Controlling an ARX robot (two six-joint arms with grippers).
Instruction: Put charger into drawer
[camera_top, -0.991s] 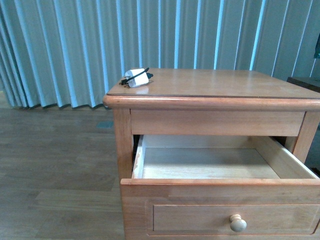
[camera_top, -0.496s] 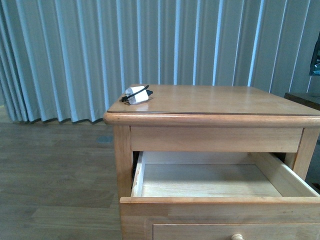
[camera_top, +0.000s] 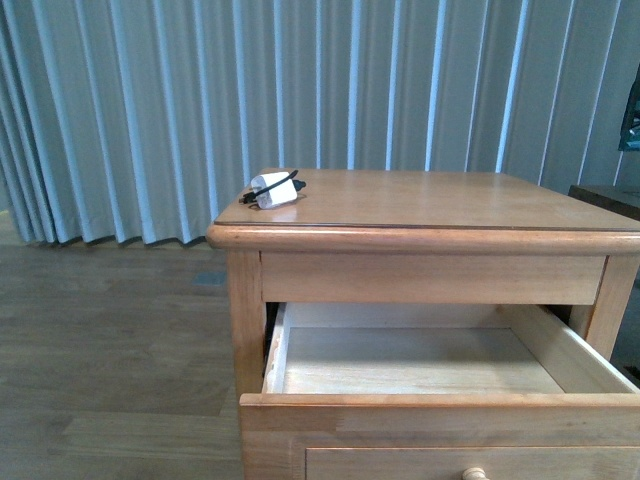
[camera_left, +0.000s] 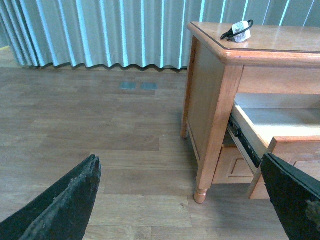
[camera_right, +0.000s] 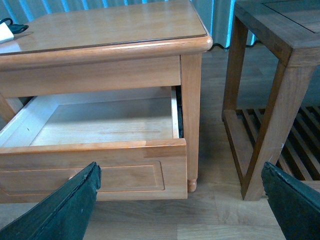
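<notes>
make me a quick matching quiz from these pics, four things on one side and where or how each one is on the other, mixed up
Things:
1. charger
2. drawer
3. curtain
4. side table

Place or state:
A. hangs behind the cabinet
B. pulled open, nothing seen inside
C. darker wood, stands on the floor beside the cabinet
D. lies on the cabinet top, at its far left corner

Pairs: 1-D, 2-B, 3-A, 4-C
</notes>
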